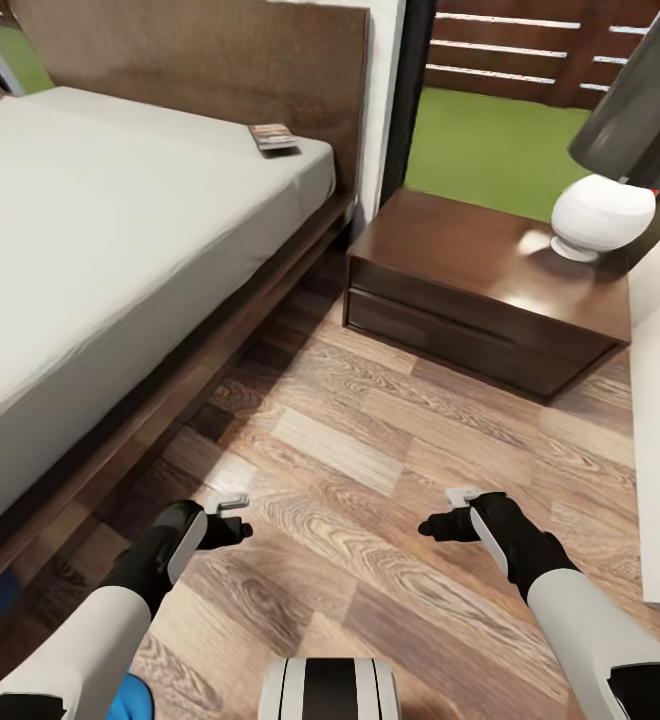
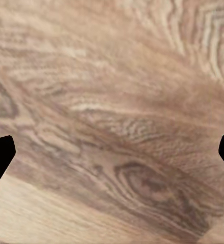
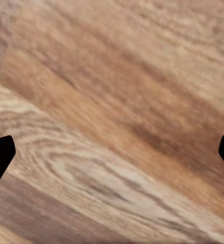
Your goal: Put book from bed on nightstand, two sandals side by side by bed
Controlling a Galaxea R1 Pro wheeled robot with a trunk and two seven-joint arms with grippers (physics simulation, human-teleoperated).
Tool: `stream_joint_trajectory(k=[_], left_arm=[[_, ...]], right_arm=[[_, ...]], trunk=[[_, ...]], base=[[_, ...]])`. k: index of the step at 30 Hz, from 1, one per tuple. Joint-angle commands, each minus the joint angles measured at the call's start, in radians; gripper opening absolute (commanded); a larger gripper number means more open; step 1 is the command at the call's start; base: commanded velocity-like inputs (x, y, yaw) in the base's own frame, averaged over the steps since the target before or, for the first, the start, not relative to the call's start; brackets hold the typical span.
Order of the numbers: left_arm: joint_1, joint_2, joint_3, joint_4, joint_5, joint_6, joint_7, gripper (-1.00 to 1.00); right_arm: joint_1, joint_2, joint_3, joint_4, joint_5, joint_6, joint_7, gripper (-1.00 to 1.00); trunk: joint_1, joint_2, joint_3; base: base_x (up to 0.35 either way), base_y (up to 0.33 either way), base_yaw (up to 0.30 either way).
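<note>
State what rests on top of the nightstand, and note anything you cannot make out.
On the nightstand stands a lamp with a white round base and a dark shade, near its right end. The base hides part of the top behind it.

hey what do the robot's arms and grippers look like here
Both arms have glossy white forearm shells with black wrist sections. The left gripper and right gripper are black, each with a small pale grey block on top. In the wrist views the fingertips are plain black. No cables visible.
</note>
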Motion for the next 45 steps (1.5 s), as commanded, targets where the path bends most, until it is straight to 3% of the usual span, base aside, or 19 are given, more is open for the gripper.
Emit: stream_joint_trajectory(k=[1,24,30,37,45], left_arm=[[0.000,0.000,0.000,0.000,0.000,0.000,0.000,1.00],[0.000,-0.001,-0.001,0.012,-0.001,0.000,0.001,1.00],[0.000,-0.001,-0.002,0.023,-0.001,0.000,0.004,1.00],[0.000,-0.002,-0.002,0.026,-0.002,0.000,0.006,1.00],[0.000,-0.003,-0.001,0.025,0.001,-0.004,0.008,1.00]], right_arm=[[0.000,0.000,0.000,-0.001,0.000,0.000,0.000,1.00],[0.000,0.001,0.001,-0.003,0.002,-0.002,0.000,1.00],[0.000,0.002,0.002,-0.005,0.003,-0.012,0.000,1.00],[0.000,0.003,0.003,0.000,0.003,-0.058,0.003,1.00],[0.011,0.002,0.004,0.023,-0.001,-0.232,0.003,1.00]], trunk=[[0.000,0.000,0.004],[-0.011,0.006,0.093],[-0.013,0.007,0.116],[-0.017,0.009,0.143],[-0.020,0.011,0.174]], base=[[0.000,0.000,-0.275],[0.000,0.000,-0.274],[0.000,0.000,-0.059],[0.000,0.000,-0.006],[0.000,0.000,0.000]])
